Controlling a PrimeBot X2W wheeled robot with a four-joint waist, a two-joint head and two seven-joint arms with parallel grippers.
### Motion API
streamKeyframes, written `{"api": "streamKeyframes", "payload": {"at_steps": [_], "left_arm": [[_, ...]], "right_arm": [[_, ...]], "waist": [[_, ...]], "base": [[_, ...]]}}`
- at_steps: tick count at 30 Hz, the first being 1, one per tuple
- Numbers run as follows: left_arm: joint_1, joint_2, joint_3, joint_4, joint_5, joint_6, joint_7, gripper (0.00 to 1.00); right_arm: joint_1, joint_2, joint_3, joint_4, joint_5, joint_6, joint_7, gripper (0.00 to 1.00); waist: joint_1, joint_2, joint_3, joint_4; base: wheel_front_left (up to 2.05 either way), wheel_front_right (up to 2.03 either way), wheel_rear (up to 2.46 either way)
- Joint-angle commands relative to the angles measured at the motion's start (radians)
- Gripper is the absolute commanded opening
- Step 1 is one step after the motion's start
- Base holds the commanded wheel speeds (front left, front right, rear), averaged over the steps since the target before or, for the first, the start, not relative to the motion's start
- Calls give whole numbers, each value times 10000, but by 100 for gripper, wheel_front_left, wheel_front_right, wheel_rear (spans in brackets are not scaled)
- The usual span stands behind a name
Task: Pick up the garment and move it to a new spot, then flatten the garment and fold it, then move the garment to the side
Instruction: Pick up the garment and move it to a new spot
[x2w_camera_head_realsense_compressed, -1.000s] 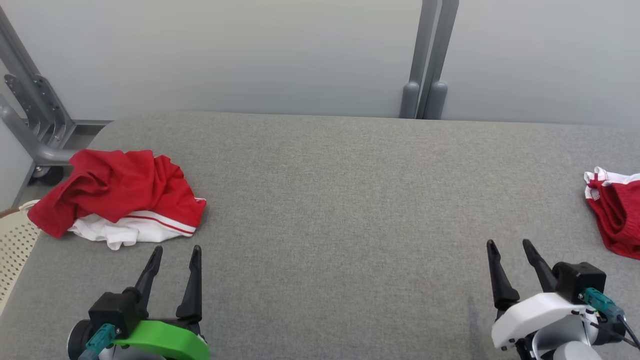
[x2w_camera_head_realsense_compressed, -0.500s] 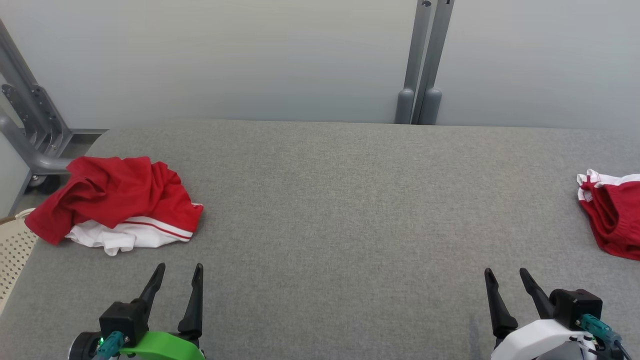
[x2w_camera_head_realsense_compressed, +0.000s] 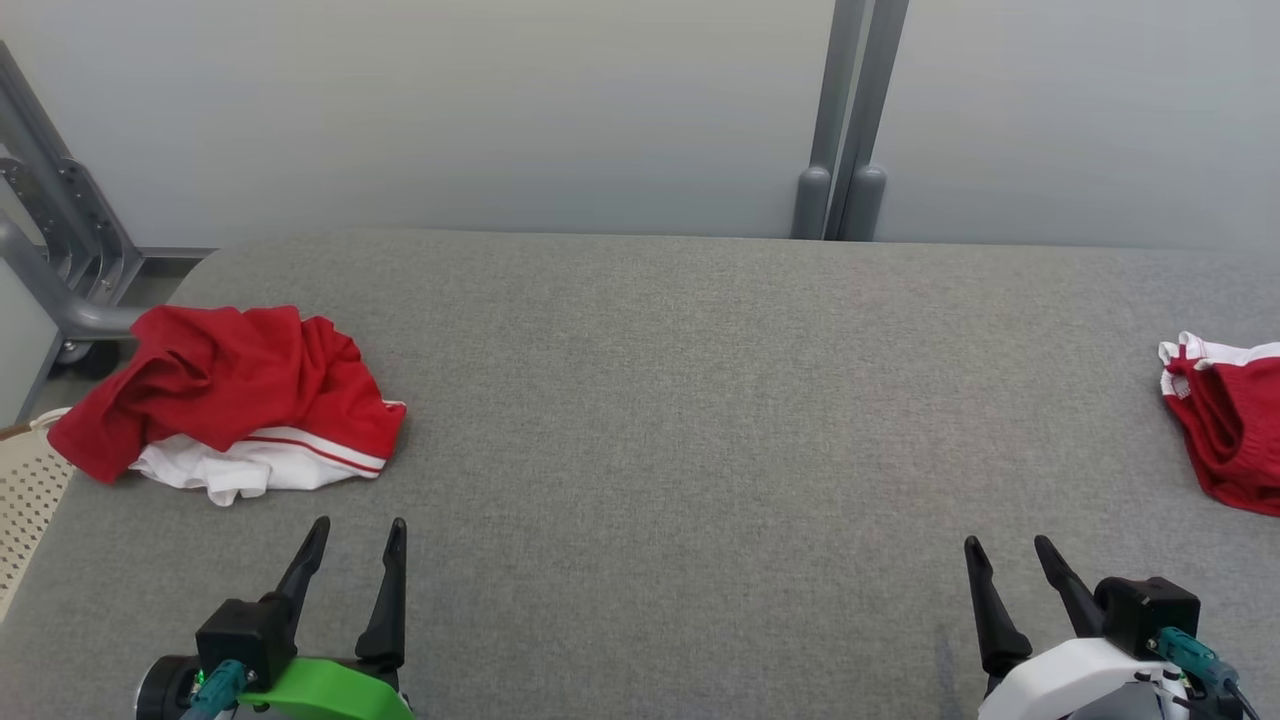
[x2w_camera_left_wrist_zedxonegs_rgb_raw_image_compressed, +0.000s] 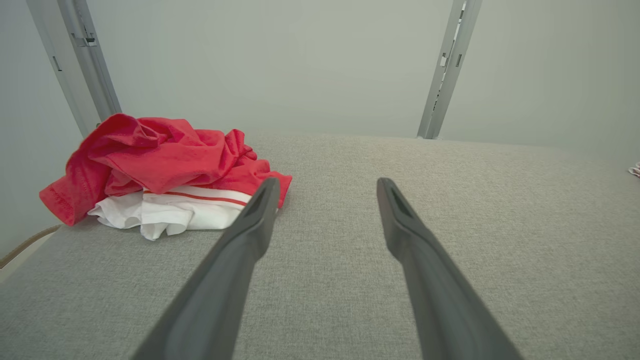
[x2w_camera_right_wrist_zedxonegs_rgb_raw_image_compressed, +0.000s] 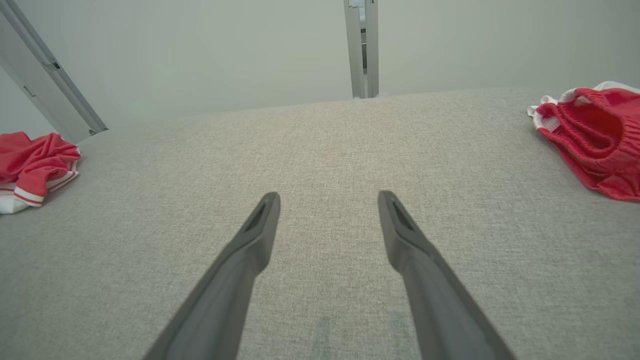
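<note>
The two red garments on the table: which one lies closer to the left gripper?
The crumpled red-and-white garment at the left, ahead of the left gripper; the other red garment lies at the far right edge.

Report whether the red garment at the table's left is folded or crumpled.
Crumpled: the red garment lies in a wrinkled heap, white part underneath.

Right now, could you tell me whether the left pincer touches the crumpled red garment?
Apart: the head view shows bare grey tabletop between the left pincer and the garment.
</note>
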Motion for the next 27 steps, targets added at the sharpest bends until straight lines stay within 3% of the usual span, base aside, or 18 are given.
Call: {"api": "streamKeyframes", "payload": {"at_steps": [1, 9, 27], "left_arm": [[30, -30, 37, -40, 80, -71, -32, 100], [-1, -35, 36, -63, 250, -87, -31, 100], [250, 174, 25, -120, 220, 58, 31, 100]], "right_arm": [[40, -10, 16, -3, 44, -11, 14, 100], [153, -11, 127, 82, 177, -11, -107, 100], [1, -14, 634, 54, 272, -12, -143, 100]], "waist": [[1, 0, 12, 43], [1, 0, 30, 574], [1, 0, -1, 3048]], "base": [[0, 0, 0], [0, 0, 0], [0, 0, 0]]}}
